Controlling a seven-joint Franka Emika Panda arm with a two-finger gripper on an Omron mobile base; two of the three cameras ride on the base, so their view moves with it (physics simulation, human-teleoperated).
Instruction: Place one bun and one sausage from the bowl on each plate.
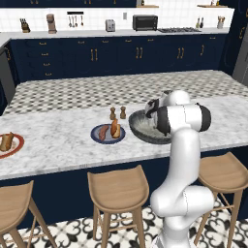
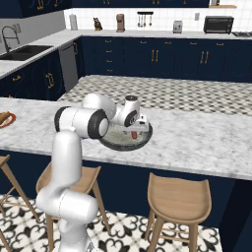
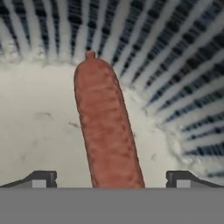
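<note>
Sausage (image 3: 107, 127): reddish-brown, lying lengthwise between the spread tips of the pincer (image 3: 112, 178), jaws wide apart, nothing gripped. Bowl (image 3: 183, 65): dark ribbed wall, pale floor, directly under the pincer and carrying the sausage. Blue-rimmed plate (image 1: 95, 137): just beside the bowl (image 1: 140, 130), bearing a bun (image 1: 116, 129) and a second sausage (image 1: 103, 132). Two brown shakers (image 1: 117, 113): behind that plate. Orange-rimmed plate (image 1: 17, 145): well apart, with food on it.

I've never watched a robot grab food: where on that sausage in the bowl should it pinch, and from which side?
Probably across the middle of the sausage, from straight above: it lies flat on the bowl floor, and the open gripper already straddles it.
</note>
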